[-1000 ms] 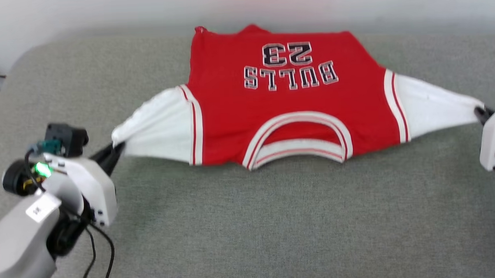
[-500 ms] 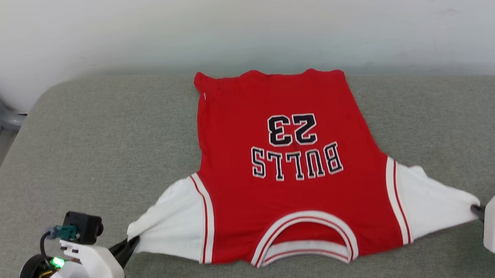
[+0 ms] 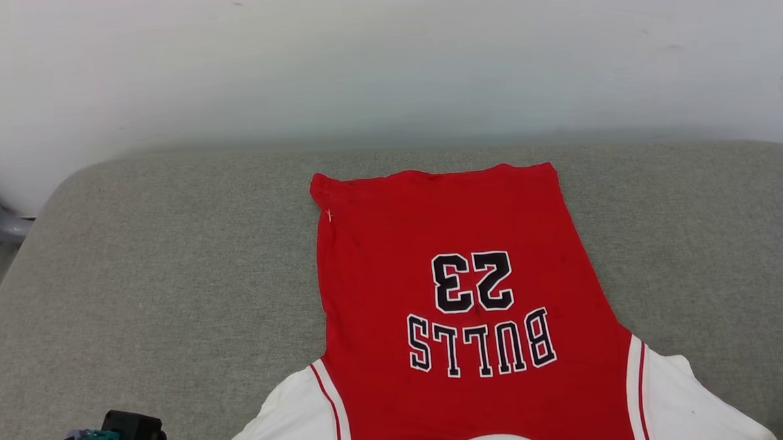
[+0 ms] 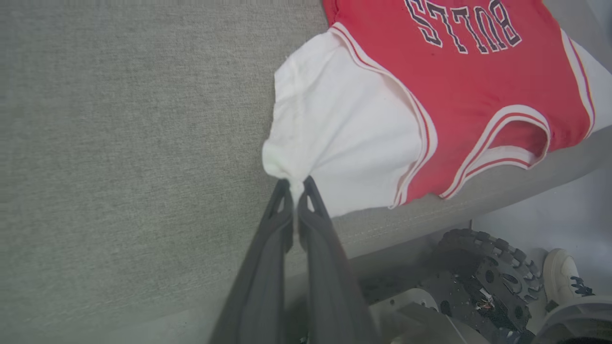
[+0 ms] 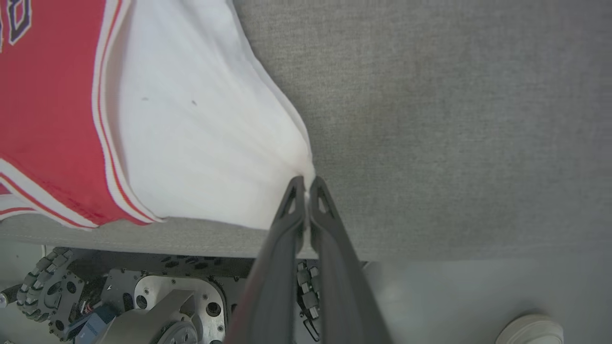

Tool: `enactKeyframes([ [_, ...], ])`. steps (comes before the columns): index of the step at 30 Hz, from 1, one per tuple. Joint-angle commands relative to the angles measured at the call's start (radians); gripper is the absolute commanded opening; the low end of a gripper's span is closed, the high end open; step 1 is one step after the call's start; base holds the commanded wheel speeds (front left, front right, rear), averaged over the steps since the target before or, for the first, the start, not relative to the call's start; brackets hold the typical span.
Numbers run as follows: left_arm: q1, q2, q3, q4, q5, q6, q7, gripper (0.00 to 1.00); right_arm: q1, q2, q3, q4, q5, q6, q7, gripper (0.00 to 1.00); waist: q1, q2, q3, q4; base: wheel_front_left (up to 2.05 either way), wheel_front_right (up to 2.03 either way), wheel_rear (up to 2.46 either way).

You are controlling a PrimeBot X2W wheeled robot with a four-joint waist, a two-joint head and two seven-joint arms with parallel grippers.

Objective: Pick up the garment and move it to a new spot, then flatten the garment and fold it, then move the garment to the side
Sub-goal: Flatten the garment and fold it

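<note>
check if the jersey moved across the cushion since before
Yes, toward the robot: the jersey met the far edge of the cushion before; now grey shows beyond its hem.

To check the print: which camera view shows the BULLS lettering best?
The head view: the BULLS lettering lies whole and sharp on the garment. The left wrist view crops its letters; the right wrist view catches a fragment.

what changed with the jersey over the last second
The head camera tilted up. Both arms drew the garment toward the robot, away from the cushion's far edge, its body laid out longer. The left gripper stayed shut on the left sleeve, the right gripper on the right sleeve.
</note>
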Motion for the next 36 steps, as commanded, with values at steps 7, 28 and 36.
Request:
enactKeyframes([
  [7, -0.012, -0.003, 0.009, -0.048, 0.002, 0.005, -0.002, 0.0, 0.021, 0.024, -0.045, -0.091, -0.01, -0.002, 0.071, 0.39, 0.0002, -0.0001, 0.028, -0.003, 0.0, 0.0, 0.0],
  [28, -0.111, 0.031, 0.039, -0.365, 0.047, 0.05, 0.062, 0.0, -0.521, 0.078, -0.033, -0.251, -0.035, -0.001, 0.397, 1.0, 0.0002, -0.0001, 0.363, 0.154, 0.0, 0.0, 0.0],
  [36, -0.176, 0.009, 0.039, -0.406, 0.098, 0.015, 0.066, 0.0, -0.828, 0.037, -0.035, -0.121, -0.164, -0.001, 0.497, 1.0, 0.0002, -0.0001, 0.509, 0.265, 0.0, 0.0, 0.0],
])
